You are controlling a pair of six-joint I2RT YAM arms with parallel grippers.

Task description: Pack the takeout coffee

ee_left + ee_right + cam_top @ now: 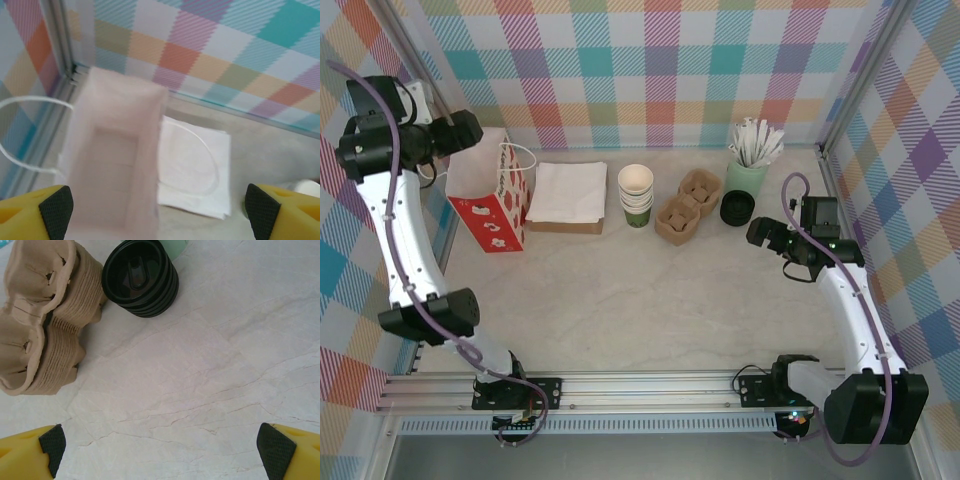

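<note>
We hold the left gripper (159, 212) released, jaws wide and empty, above the open red-and-white paper bag (488, 210) at the tabletop's (650, 300) far left corner, apparently to load it. The right gripper (160, 452), likewise open, faces the round black plastic lids (140, 277). We cannot single out the takeout coffee; dark-green paper cups (637, 200) stand stacked near the far edge, axis vertical, mouths up.
</note>
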